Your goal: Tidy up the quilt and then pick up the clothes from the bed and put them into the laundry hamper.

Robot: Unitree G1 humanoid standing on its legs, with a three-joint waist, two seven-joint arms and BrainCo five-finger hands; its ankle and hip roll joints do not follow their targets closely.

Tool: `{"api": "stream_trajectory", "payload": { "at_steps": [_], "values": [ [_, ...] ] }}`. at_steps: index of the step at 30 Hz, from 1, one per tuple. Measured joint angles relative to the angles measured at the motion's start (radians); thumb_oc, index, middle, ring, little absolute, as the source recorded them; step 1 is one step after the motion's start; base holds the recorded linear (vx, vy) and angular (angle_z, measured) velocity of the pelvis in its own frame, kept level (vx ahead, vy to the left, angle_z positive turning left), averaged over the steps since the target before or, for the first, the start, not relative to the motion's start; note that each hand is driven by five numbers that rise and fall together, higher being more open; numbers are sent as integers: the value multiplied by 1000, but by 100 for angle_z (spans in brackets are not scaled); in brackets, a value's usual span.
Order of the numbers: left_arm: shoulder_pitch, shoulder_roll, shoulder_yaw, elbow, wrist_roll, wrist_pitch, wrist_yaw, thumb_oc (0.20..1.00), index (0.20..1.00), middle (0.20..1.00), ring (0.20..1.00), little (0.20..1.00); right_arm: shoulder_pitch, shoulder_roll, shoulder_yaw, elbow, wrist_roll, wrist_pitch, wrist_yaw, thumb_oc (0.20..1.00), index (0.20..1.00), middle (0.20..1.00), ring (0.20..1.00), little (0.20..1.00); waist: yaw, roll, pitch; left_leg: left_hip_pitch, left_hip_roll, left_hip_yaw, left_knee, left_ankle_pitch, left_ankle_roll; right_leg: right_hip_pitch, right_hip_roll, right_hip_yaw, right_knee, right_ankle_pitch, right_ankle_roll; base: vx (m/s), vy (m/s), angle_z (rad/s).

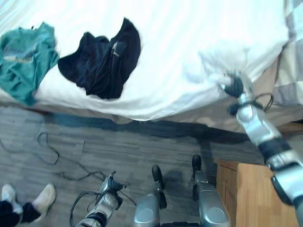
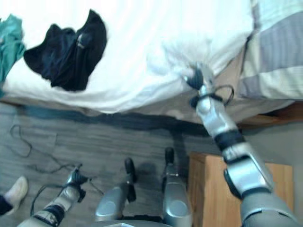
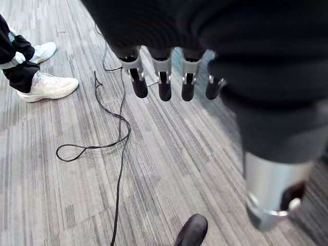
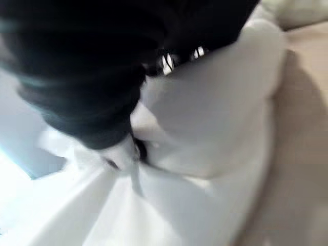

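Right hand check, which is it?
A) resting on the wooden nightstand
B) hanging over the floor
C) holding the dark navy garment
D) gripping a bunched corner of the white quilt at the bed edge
D: the right hand is closed round a bunched fold of the white quilt at the bed's edge, far from the dark navy garment.

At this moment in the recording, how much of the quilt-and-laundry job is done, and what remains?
Nothing looks finished. In hand: the right hand is bunched into the white quilt at the bed's edge, fingers buried in the fabric, so the quilt step is under way. Left: the teal shirt and the black garment lie on the bed, untouched. The left hand hangs open over the floor, holding nothing.
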Motion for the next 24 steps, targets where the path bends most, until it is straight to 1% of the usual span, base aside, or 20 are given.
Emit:
{"api": "stream_trajectory", "payload": {
  "at_steps": [1, 2, 3, 5, 6, 7, 9, 11, 12, 13, 14, 15, 16, 17, 18, 19, 21, 22, 23, 24],
  "values": [
    [8, -3, 6, 3, 7, 8, -1, 1000, 1000, 1000, 1000, 1000, 60, 4, -26, -2, 13, -4, 2, 1000, 1000, 1000, 1000, 1000, -12, -9, -10, 8, -1, 7, 0, -5, -2, 6, 2, 12, -3, -2, 2, 144, 72, -21],
    [19, -5, 22, 14, 14, 17, -5, 1000, 1000, 1000, 1000, 1000, 173, 33, -68, 3, 26, -17, 0, 1000, 1000, 1000, 1000, 1000, -27, -22, -27, 29, -1, 20, 0, -8, -5, 23, 5, 23, -14, -2, 2, 128, 79, -28],
    [28, -6, 40, 28, 19, 21, -8, 1000, 1000, 1000, 1000, 1000, 199, 52, -116, -7, 31, -36, -1, 1000, 1000, 1000, 1000, 1000, -26, -23, -41, 37, 1, 27, 0, -11, -3, 31, 7, 25, -20, -2, 2, 116, 65, -32],
    [51, -7, 65, 52, 37, 32, -9, 1000, 1000, 1000, 1000, 1000, 284, 159, -193, -7, 113, -79, 1, 1000, 1000, 1000, 1000, 1000, -53, -35, -104, 63, 10, 41, 0, -27, -10, 56, 21, 49, -38, -4, 2, 93, 57, -29],
    [66, -12, 73, 63, 40, 37, -10, 1000, 1000, 1000, 1000, 1000, 299, 204, -206, 21, 151, -84, 3, 1000, 1000, 1000, 1000, 1000, -56, -36, -150, 73, 18, 54, -1, -35, -13, 66, 28, 52, -47, -5, 3, 57, 31, -20],
    [71, -15, 73, 67, 40, 38, -12, 1000, 1000, 1000, 1000, 1000, 300, 239, -226, 79, 208, -101, 4, 1000, 1000, 1000, 1000, 1000, -57, -36, -176, 89, 23, 55, -1, -44, -19, 84, 33, 54, -51, -11, 4, 44, 30, -9],
    [72, -18, 69, 67, 40, 37, -13, 1000, 1000, 1000, 1000, 1000, 304, 250, -235, 136, 291, -102, 6, 1000, 1000, 1000, 1000, 1000, -57, -39, -202, 96, 25, 53, -2, -50, -21, 92, 35, 51, -51, -22, 2, 30, 33, 7],
    [81, -19, 62, 60, 40, 43, -14, 1000, 1000, 1000, 1000, 1000, 310, 252, -263, 138, 352, -102, 6, 1000, 1000, 1000, 1000, 1000, -58, -45, -204, 94, 22, 54, -2, -51, -19, 89, 32, 53, -49, -22, 2, 6, 14, 2],
    [96, -23, 60, 56, 40, 44, -14, 1000, 1000, 1000, 1000, 1000, 325, 252, -287, 132, 375, -99, 1, 200, 200, 200, 200, 200, -60, -47, -205, 94, 21, 54, -2, -53, -18, 88, 30, 54, -50, -22, 3, -17, 31, -5],
    [104, -27, 58, 53, 40, 44, -14, 1000, 1000, 1000, 1000, 1000, 340, 244, -296, 105, 376, -86, 1, 200, 200, 200, 200, 200, -61, -48, -206, 94, 20, 54, -2, -54, -17, 87, 29, 55, -50, -22, 3, -32, 25, -2],
    [122, -35, 51, 46, 39, 45, -14, 1000, 1000, 1000, 1000, 1000, 416, 223, -307, 37, 372, -53, -2, 200, 200, 200, 200, 200, -68, -51, -205, 90, 18, 55, -1, -54, -16, 84, 27, 55, -50, -22, 3, -36, 15, -3],
    [131, -37, 48, 46, 39, 45, -14, 1000, 1000, 1000, 1000, 1000, 444, 218, -314, 24, 371, -44, -10, 200, 200, 200, 200, 200, -74, -54, -204, 89, 17, 55, -1, -54, -16, 81, 26, 56, -50, -22, 3, -45, -6, -9],
    [149, -48, 44, 45, 40, 46, -13, 1000, 1000, 1000, 1000, 1000, 518, 190, -318, -45, 361, -9, -26, 200, 200, 200, 200, 200, -81, -58, -205, 76, 15, 60, -1, -54, -15, 66, 23, 59, -50, -21, 6, -29, -9, -12],
    [153, -55, 43, 44, 39, 45, -14, 1000, 1000, 1000, 1000, 1000, 543, 173, -319, -93, 350, 2, -38, 200, 200, 200, 200, 200, -89, -57, -204, 66, 13, 63, -1, -54, -14, 56, 21, 61, -51, -20, 6, -30, -15, -19],
    [157, -67, 43, 47, 40, 45, -14, 1000, 1000, 1000, 1000, 1000, 561, 152, -326, -142, 312, -4, -59, 200, 200, 200, 200, 200, -109, -58, -203, 56, 10, 75, 0, -52, -12, 41, 18, 70, -51, -13, 9, -33, -16, -20],
    [156, -82, 42, 52, 40, 45, -14, 1000, 1000, 1000, 1000, 1000, 561, 142, -346, -171, 273, -1, -92, 200, 200, 200, 200, 200, -121, -55, -202, 57, 9, 78, -1, -50, -10, 38, 18, 78, -51, -14, 14, -32, -23, -17],
    [146, -97, 40, 52, 40, 42, -13, 1000, 1000, 1000, 1000, 1000, 538, 115, -347, -234, 213, 6, -136, 200, 200, 200, 200, 200, -125, -44, -198, 55, 9, 77, -7, -50, -8, 40, 18, 79, -52, -13, 17, -28, -22, -7],
    [143, -102, 39, 52, 41, 42, -12, 1000, 1000, 1000, 1000, 1000, 513, 105, -345, -265, 198, 7, -152, 200, 200, 200, 200, 200, -125, -38, -195, 55, 9, 76, -7, -56, 1, 38, 18, 80, -52, -12, 19, -55, -26, 2],
    [137, -112, 33, 48, 41, 42, -10, 1000, 1000, 1000, 1000, 1000, 439, 88, -326, -304, 162, -8, -179, 200, 200, 200, 200, 200, -120, -18, -190, 43, 10, 70, -7, -55, 3, 34, 18, 76, -52, -11, 19, -112, -49, 1],
    [137, -117, 26, 46, 41, 43, -9, 1000, 1000, 1000, 1000, 1000, 371, 76, -301, -303, 162, -5, -197, 200, 200, 200, 200, 200, -113, -8, -187, 37, 10, 68, -7, -58, -1, 27, 18, 77, -52, -12, 19, -137, -47, 9]
  ]
}}
